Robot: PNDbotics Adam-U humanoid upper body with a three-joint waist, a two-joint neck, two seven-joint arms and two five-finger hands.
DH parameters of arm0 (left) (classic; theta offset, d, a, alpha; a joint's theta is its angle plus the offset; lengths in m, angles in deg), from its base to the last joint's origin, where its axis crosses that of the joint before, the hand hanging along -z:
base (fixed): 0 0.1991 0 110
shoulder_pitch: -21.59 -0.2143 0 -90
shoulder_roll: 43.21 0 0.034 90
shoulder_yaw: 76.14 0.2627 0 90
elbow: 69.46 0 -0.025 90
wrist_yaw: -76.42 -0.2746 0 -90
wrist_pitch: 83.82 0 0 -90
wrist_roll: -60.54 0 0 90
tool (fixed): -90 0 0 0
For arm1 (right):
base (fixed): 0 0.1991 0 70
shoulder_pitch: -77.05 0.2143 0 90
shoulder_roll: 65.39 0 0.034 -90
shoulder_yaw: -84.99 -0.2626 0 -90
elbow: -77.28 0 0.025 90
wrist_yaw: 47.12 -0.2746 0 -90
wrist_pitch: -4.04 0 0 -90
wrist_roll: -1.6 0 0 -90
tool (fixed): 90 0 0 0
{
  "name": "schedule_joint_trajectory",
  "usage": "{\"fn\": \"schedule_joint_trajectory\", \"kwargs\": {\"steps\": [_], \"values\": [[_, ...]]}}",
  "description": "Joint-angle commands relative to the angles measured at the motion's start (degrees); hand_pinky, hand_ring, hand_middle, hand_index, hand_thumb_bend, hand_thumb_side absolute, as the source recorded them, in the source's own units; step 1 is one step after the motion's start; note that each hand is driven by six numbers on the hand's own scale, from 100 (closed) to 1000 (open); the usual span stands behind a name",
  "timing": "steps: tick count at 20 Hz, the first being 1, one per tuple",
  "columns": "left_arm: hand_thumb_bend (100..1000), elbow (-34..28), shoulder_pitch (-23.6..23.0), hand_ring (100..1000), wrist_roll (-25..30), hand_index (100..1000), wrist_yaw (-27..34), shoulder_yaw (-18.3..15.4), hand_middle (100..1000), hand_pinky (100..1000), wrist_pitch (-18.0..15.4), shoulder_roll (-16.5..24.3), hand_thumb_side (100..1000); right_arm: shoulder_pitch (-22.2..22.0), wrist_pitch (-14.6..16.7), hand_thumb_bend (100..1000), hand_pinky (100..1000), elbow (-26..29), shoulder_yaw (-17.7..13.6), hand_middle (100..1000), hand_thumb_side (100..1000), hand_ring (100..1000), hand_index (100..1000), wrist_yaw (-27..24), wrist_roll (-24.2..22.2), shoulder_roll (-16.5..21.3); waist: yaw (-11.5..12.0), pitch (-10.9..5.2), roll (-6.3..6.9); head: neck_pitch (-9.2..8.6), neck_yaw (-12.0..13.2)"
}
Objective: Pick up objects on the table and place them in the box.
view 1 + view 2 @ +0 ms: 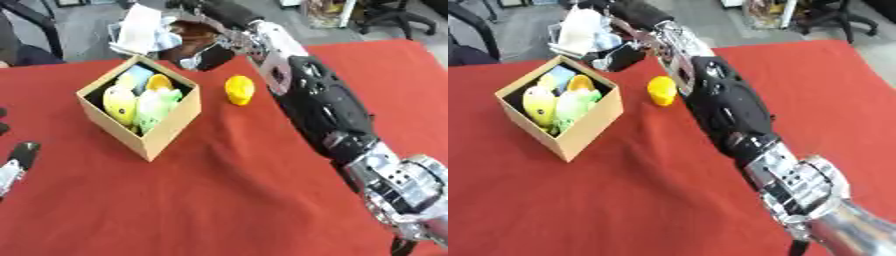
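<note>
Right hand (pixel 203 56) beyond box (pixel 166 135), fingers clutching white object (pixel 140 27); early release could drop it onto counter (pixel 236 200).

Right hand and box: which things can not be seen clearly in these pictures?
- Right hand: both views, blurred and dark beyond the box; its fingers cannot be made out.
- Left hand: left eye view, cut off by the left edge.
- Box contents: overlapping, the walls hide their lower parts.

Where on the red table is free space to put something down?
Free: the red cloth in front of the box, left of the right arm. Also the far right corner beyond that arm. Crowded: between box and yellow object, and behind the box.
</note>
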Motion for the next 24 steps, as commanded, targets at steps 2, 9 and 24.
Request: {"fn": "schedule_joint_trajectory", "kwargs": {"steps": [2, 9, 24], "values": [[467, -1.17, 0.1, 604, -0.27, 809, -0.2, -0.86, 617, 643, 0.18, 1.06, 280, -0.22, -2.97, 387, 787, -2.52, -2.6, 905, 451, 866, 955, -3.81, -2.13, 4.0, -0.35, -0.85, -0.01, -0.76, 0.66], [470, -1.17, -0.15, 603, -0.47, 809, -0.34, -0.99, 616, 643, 0.2, 1.06, 281, -2.75, -8.77, 408, 807, -11.87, -4.66, 917, 416, 878, 952, -2.61, -7.28, 5.55, -0.41, -0.72, 0.1, -0.87, 1.06], [471, -1.17, -0.18, 600, -0.43, 808, -0.25, -0.9, 615, 642, 0.14, 0.73, 281, -2.56, -7.43, 339, 786, -20.32, -5.13, 771, 323, 832, 862, 4.48, -7.58, 1.92, 0.22, -0.6, 0.33, -0.8, 0.92]]}}
